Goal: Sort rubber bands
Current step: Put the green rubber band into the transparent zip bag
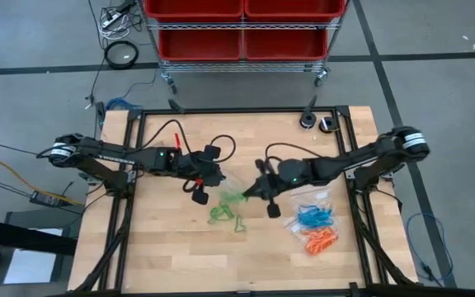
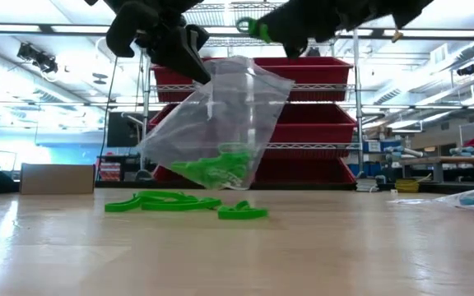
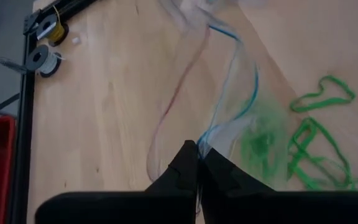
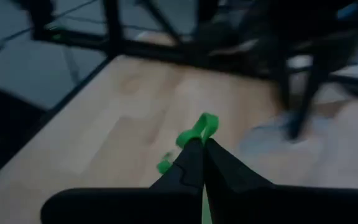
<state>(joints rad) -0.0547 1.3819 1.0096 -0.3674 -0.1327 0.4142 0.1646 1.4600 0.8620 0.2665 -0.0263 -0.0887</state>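
Mid-frame, the left gripper (image 3: 197,163) pinches the clear bag (image 2: 220,123) while the right gripper (image 4: 202,144), clamped on 1 green rubber band (image 4: 199,129), must next carry it into the bag mouth.

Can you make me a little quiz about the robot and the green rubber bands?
1. True or false: the left gripper is pinching the clear bag.
2. What colour is the rubber band in the right gripper? A orange, B green, C blue.
3. Fill in: some green bands lie on the ____ under the lifted bag.

Key: 1 true. 2 B. 3 table.
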